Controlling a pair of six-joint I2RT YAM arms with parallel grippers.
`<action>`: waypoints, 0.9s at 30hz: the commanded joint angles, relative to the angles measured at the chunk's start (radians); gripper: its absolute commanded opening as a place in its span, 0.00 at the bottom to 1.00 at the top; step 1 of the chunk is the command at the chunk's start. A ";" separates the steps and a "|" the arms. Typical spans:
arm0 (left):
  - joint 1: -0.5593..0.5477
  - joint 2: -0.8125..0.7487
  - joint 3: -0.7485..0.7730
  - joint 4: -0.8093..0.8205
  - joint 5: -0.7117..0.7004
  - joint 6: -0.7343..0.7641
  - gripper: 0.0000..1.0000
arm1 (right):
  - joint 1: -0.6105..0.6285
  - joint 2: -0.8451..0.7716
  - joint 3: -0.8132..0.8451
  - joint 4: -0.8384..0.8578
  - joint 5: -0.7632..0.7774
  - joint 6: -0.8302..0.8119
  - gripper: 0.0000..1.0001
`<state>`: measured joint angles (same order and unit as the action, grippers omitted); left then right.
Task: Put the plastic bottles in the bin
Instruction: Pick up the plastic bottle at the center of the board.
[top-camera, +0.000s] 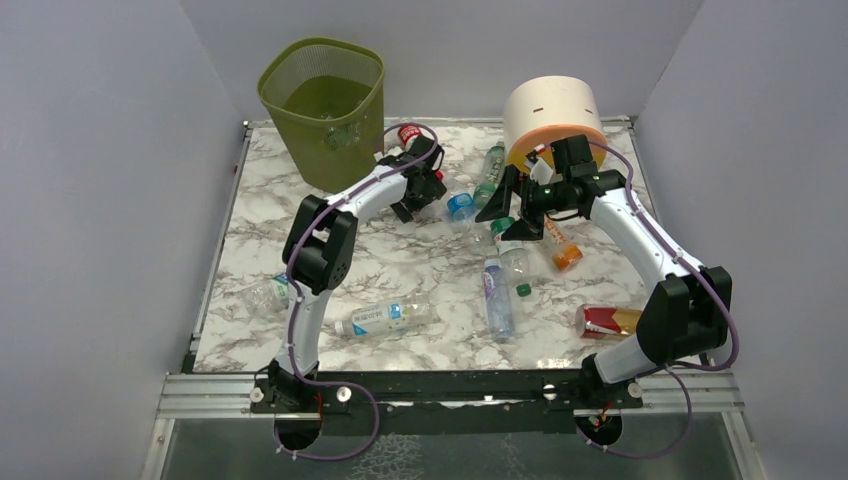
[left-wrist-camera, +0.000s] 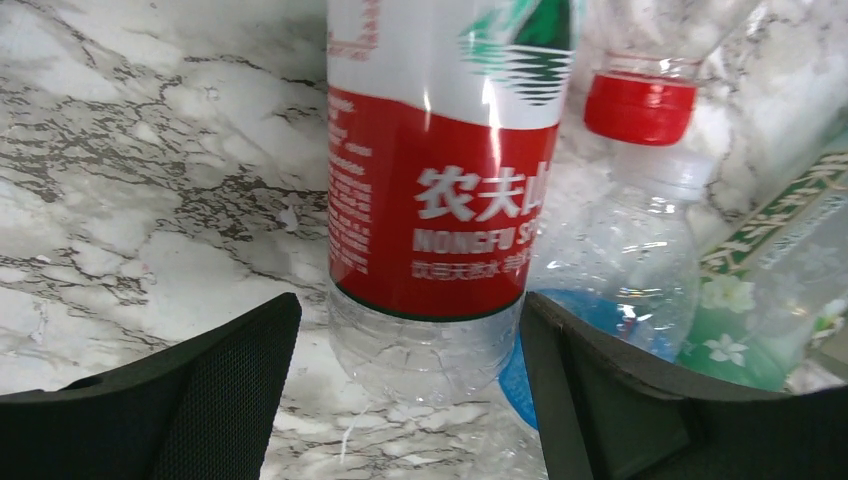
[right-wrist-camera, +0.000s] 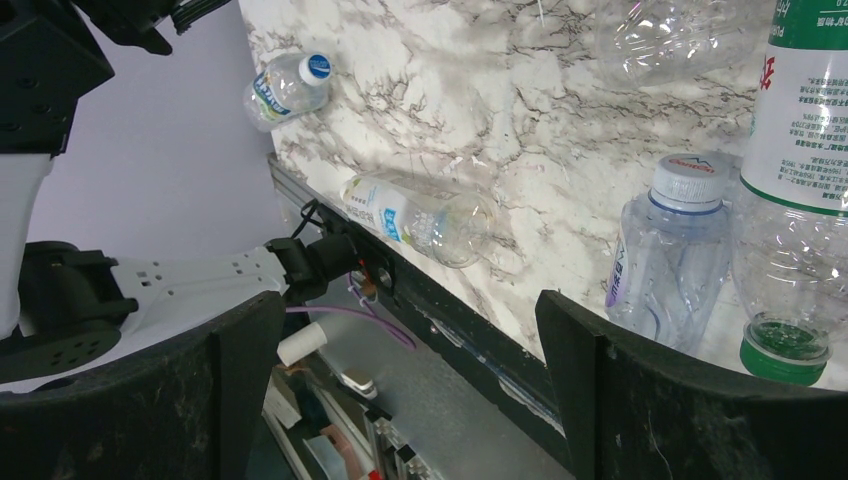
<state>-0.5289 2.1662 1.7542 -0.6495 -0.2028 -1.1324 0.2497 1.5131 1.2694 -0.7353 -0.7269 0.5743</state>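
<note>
A clear plastic bottle with a red-and-white label (left-wrist-camera: 430, 200) lies base-first between the fingers of my left gripper (left-wrist-camera: 410, 310). The right finger (left-wrist-camera: 600, 400) touches it, and a gap shows at the left finger (left-wrist-camera: 220, 390). From above, that gripper (top-camera: 425, 160) sits just right of the olive-green mesh bin (top-camera: 320, 100), by the red bottle (top-camera: 410, 134). A blue-labelled bottle (top-camera: 460, 206) and a green one (top-camera: 490, 172) lie beside it. My right gripper (top-camera: 512, 205) (right-wrist-camera: 410, 300) hangs open and empty above more bottles (top-camera: 497, 295) (top-camera: 515, 260).
A cream cylinder (top-camera: 553, 115) stands at the back right, behind my right arm. Other bottles lie at the front (top-camera: 385, 317), at the left edge (top-camera: 268, 292), and to the right, an orange (top-camera: 562, 248) one, with a red-and-gold drink can there too. Grey walls close three sides.
</note>
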 joint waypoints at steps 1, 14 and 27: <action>-0.007 0.023 0.025 -0.050 -0.029 0.019 0.84 | 0.005 0.000 0.007 -0.015 0.009 -0.014 1.00; -0.035 -0.022 -0.043 -0.056 -0.018 0.077 0.64 | 0.005 -0.002 0.004 -0.012 0.007 -0.016 1.00; -0.096 -0.182 -0.183 -0.054 0.049 0.158 0.63 | 0.005 -0.016 0.003 -0.016 0.002 -0.016 1.00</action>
<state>-0.6056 2.0804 1.6154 -0.6865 -0.1932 -1.0180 0.2497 1.5131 1.2694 -0.7361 -0.7269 0.5739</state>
